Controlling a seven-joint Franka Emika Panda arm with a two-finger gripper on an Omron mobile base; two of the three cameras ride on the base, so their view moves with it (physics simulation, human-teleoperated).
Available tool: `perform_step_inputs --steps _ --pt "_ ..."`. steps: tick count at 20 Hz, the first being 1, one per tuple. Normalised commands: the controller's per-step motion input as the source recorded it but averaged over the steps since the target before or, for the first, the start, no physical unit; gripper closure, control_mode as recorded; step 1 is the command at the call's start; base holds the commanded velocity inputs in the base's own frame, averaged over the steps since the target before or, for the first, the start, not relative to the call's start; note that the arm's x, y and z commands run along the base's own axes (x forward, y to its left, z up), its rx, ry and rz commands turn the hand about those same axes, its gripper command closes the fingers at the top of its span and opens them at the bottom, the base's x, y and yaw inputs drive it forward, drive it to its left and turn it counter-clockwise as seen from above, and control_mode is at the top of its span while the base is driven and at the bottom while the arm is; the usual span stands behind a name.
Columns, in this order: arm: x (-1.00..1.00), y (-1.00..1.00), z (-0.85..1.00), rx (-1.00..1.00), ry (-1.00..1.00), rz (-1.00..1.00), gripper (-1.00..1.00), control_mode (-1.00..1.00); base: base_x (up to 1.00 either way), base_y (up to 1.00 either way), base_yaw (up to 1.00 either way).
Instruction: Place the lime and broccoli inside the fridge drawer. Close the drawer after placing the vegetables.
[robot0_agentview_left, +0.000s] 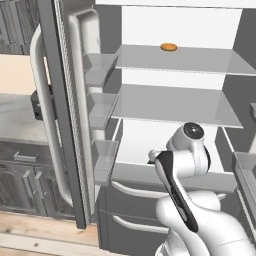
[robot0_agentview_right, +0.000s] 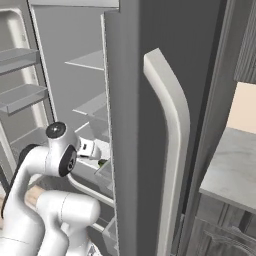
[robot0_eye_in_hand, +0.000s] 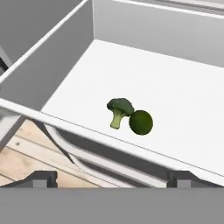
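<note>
The fridge drawer (robot0_eye_in_hand: 175, 83) is pulled out, and I look down into its pale white floor from above its front rim. The broccoli (robot0_eye_in_hand: 119, 111), a lumpy green floret with a pale stem, lies on that floor. The lime (robot0_eye_in_hand: 141, 122), a smooth dark green ball, rests touching the broccoli's right side. My gripper (robot0_eye_in_hand: 113, 178) hovers over the drawer's front edge, open, its fingertips (robot0_eye_in_hand: 43, 178) far apart with nothing between them. In the left base view the drawer (robot0_agentview_left: 131, 150) sits under the lowest shelf, and my arm covers the hand.
An orange oval item (robot0_agentview_left: 168, 47) lies on the top shelf. The left fridge door (robot0_agentview_left: 60, 125) stands open with small bins (robot0_agentview_left: 103, 159). Dark drawer fronts with curved handles (robot0_agentview_left: 131, 191) are below. The right door (robot0_agentview_right: 165, 150) stands close beside my arm.
</note>
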Motion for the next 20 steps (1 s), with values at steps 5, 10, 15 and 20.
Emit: perform_step_inputs --steps 5,10,15,20 --pt "-0.51 0.02 0.00 0.00 0.04 -0.08 -1.00 -1.00 0.00 0.00 0.00" --pt "-0.23 0.11 -0.16 0.00 0.07 -0.07 -1.00 -1.00 0.00 0.00 0.00" --pt "0.00 0.20 -0.59 -0.01 0.06 -0.02 -1.00 -1.00 0.00 0.00 0.00" --pt "0.05 0.08 -0.68 0.00 0.01 0.00 -1.00 -1.00 0.00 0.00 0.00"
